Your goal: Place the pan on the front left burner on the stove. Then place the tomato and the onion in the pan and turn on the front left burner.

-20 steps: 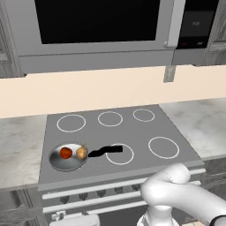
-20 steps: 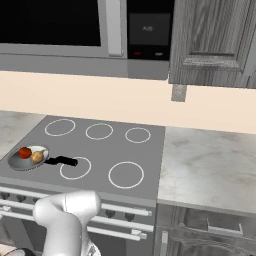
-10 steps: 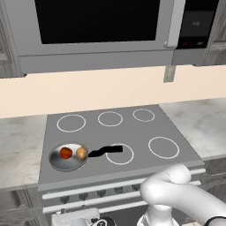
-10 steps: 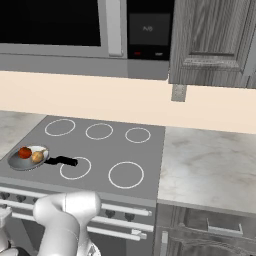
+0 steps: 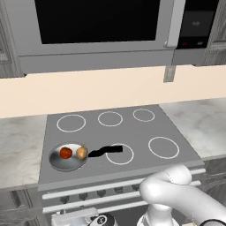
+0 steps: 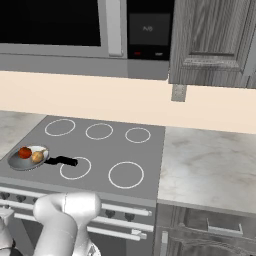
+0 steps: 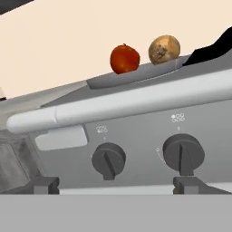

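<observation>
The steel pan (image 5: 57,162) sits at the stove's (image 5: 137,131) front left, covering the front left burner. In it lie the red tomato (image 5: 65,152) and the tan onion (image 5: 81,152), side by side. The black handle (image 5: 106,151) points right. The right base view shows the pan (image 6: 20,162) with tomato (image 6: 25,152) and onion (image 6: 37,156). My gripper (image 7: 117,186) is open and low in front of the stove's front panel. It faces two dark knobs (image 7: 108,159) (image 7: 182,153) and holds nothing. Above them the tomato (image 7: 124,58) and onion (image 7: 164,49) rise over the pan rim (image 7: 136,76).
A pale bar handle (image 7: 118,108) runs across the stove front just above the knobs. Five white burner rings lie bare on the cooktop. Marble counters (image 6: 210,165) flank the stove, and a microwave (image 5: 97,31) hangs above it.
My hand has crept a little forward and up, low in front of the stove. The pan, tomato and onion have not moved.
</observation>
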Controlling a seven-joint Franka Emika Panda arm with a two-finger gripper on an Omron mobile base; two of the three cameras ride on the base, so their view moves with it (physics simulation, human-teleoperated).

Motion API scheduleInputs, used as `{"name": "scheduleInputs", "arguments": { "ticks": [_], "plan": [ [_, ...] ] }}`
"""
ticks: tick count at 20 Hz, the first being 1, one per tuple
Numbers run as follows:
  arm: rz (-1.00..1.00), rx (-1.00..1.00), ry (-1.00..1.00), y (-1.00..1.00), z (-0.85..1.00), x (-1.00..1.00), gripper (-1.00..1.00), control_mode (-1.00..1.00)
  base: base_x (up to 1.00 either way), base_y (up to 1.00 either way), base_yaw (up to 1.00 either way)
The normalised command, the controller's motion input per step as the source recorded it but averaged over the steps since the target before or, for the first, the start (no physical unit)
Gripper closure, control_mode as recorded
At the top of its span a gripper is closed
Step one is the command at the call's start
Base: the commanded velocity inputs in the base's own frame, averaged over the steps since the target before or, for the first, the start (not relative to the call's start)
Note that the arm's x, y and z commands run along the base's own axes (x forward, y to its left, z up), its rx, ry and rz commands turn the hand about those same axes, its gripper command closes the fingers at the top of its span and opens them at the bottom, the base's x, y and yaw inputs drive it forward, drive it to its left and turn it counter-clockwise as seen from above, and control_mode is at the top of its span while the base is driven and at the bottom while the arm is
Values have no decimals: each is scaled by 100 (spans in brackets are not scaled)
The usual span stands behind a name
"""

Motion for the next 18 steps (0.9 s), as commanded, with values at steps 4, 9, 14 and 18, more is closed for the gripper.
{"name": "scheduleInputs", "arguments": {
  "ticks": [4,9,14,18],
  "plan": [
    [1,0,0,11,0,4,-100,-100,0,0,0],
    [0,0,1,12,0,15,-100,-100,0,0,0],
    [0,0,1,15,-11,19,-100,-100,0,0,0],
    [0,0,2,12,-31,15,-100,-100,0,0,0]
  ]
}}
